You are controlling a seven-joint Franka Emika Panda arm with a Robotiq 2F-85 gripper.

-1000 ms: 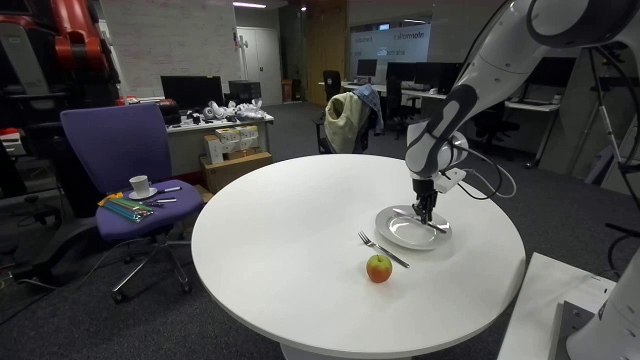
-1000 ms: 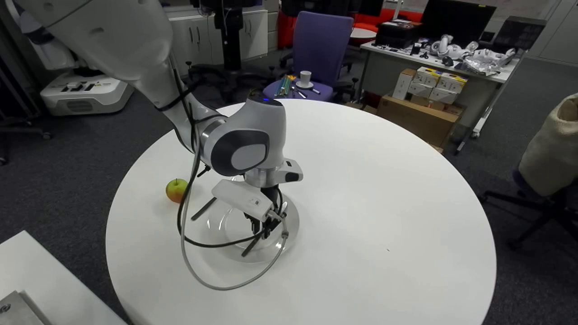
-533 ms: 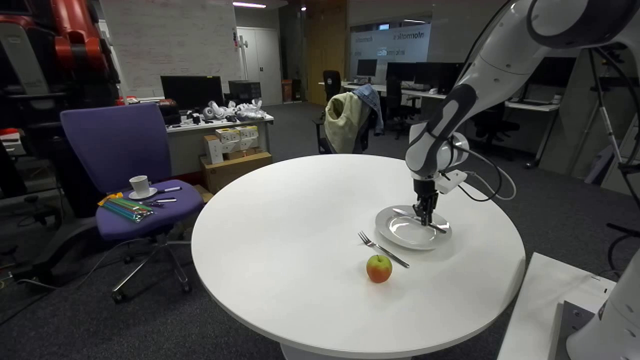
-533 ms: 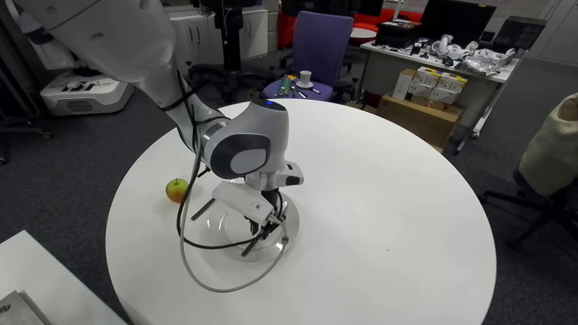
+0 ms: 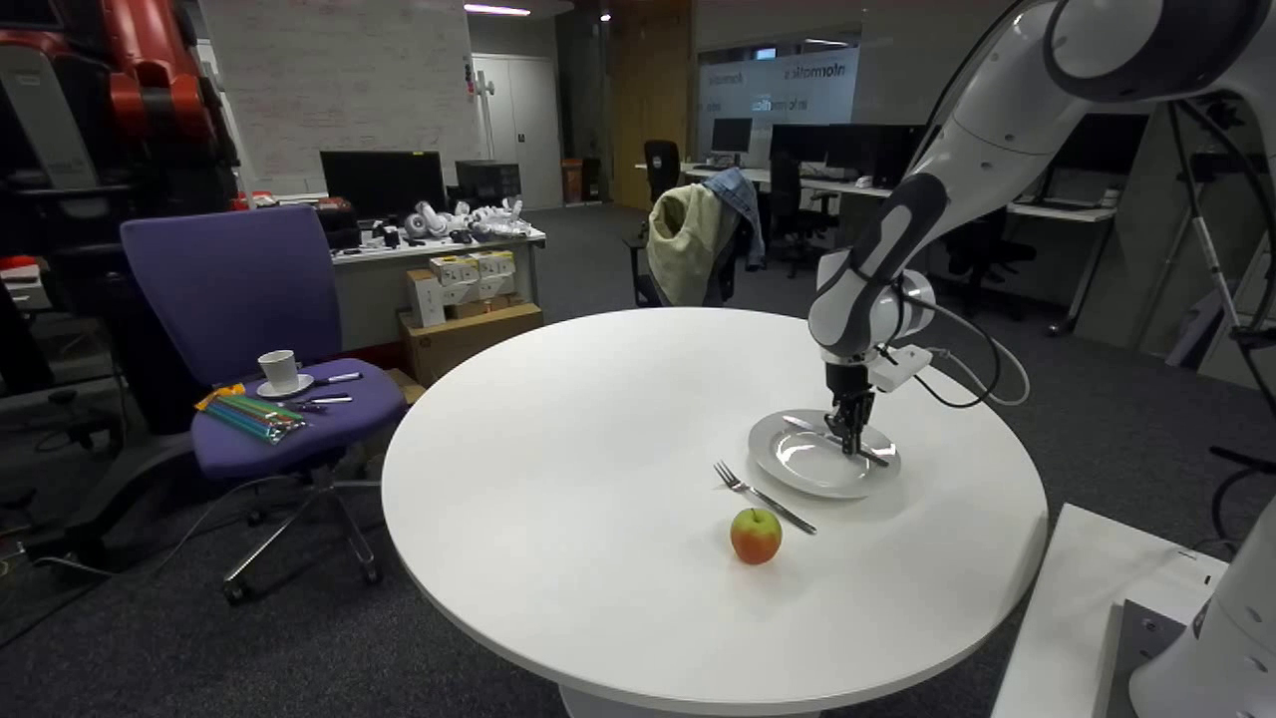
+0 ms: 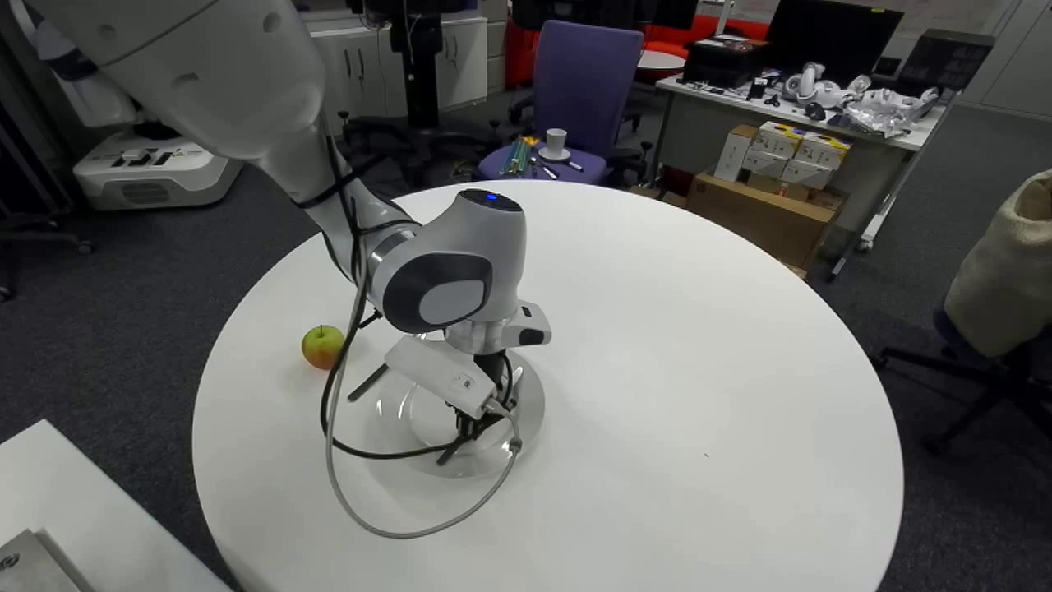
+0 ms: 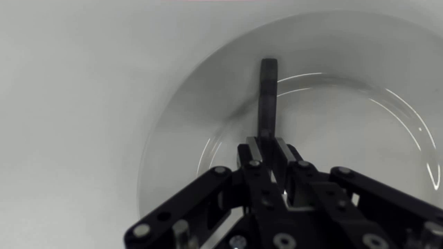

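Observation:
My gripper (image 5: 850,447) points down over a white plate (image 5: 770,457) on the round white table. In the wrist view its fingers (image 7: 265,141) are closed about the dark handle of a knife (image 7: 268,90), one finger on each side. The knife lies across the plate; its silver blade (image 5: 801,426) and dark handle end show in an exterior view. In an exterior view the arm and cables partly hide the gripper (image 6: 468,426), the knife handle (image 6: 449,453) and the plate (image 6: 530,411). A fork (image 5: 766,497) lies beside the plate. A red-green apple (image 5: 756,539) stands near the fork.
The round table (image 5: 558,479) has its edge beyond the plate. Cables (image 6: 386,454) hang in a loop from the arm. A purple chair (image 5: 229,289) holds a white cup (image 5: 280,369) on a saucer and a pack of coloured sticks (image 5: 251,415). A white side table (image 5: 1107,568) stands near the arm's base.
My gripper has lowered slightly and its fingers have come together about the knife handle. The knife's handle end has shifted very slightly. The plate, fork and apple have not moved.

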